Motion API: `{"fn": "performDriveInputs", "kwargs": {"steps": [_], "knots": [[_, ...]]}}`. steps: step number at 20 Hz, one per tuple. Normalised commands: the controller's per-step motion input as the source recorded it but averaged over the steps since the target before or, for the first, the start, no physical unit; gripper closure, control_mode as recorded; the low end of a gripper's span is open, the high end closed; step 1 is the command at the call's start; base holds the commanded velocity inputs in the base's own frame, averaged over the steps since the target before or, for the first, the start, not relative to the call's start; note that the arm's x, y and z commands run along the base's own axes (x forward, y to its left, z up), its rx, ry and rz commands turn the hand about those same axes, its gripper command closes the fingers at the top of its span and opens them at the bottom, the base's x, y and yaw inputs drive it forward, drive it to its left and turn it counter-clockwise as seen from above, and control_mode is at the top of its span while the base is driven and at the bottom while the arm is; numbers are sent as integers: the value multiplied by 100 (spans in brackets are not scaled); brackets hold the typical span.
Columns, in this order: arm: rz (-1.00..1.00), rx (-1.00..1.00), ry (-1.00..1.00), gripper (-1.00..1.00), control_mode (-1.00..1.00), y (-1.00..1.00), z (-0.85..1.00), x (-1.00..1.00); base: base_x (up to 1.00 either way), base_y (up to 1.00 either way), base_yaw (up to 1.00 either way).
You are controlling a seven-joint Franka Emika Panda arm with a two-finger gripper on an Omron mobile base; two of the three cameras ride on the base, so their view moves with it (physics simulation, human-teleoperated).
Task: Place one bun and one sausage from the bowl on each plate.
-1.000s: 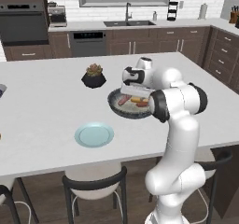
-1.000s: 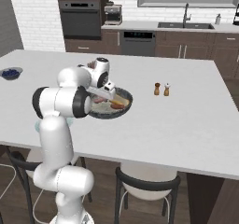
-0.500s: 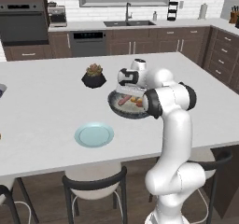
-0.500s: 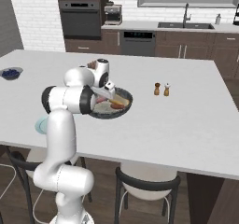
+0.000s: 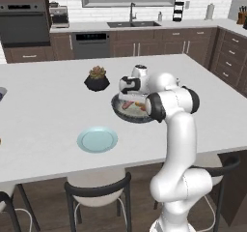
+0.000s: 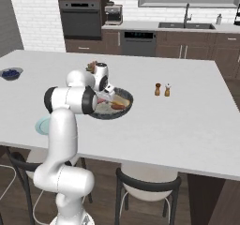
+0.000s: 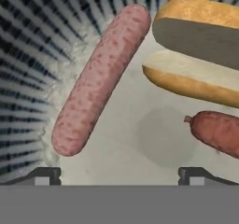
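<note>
Hovering low over the bowl, the hand hangs with its two tips spread wide and nothing between them.

Going left to right under the hand: a pale pink sausage lies slantwise just ahead of the left tip, with the bowl's ribbed dark wall beyond it. In the middle is bare speckled bowl floor, directly ahead of the gap between the tips. Ahead and to the right lies one split bun, a near half and a far half with their cut faces towards each other. A darker red sausage sits just ahead of the right tip, running off the edge.

What could go wrong, to my eye: if the hand drops straight down it would close on bare floor. It needs to shift left for the pink sausage, and the slant of that sausage could let it roll or squirt out unless the tips straddle it across its width. Going right, the tips might catch the red sausage and a bun edge together.

The hand view gives the layout of the food, which the base views blur into a smear. The left base view shows the teal plate on the desk, well off from the hand, and a plant pot. The right base view adds the two shakers and a berry bowl. I cannot make out the second plate.
</note>
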Motion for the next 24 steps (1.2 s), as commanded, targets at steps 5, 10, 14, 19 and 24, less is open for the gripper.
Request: {"fn": "performDriveInputs", "kwargs": {"steps": [5,10,14,19,24], "knots": [[0,0,-9,-100,-100,19,-11,21,0,0,0],[-1,0,-10,-100,-100,10,-30,11,0,0,0],[-3,0,-11,-100,-100,1,-24,23,0,0,0],[-2,0,0,-100,-100,0,-5,30,0,0,0],[-2,0,0,-100,-100,-5,-10,0,0,0,0]]}}
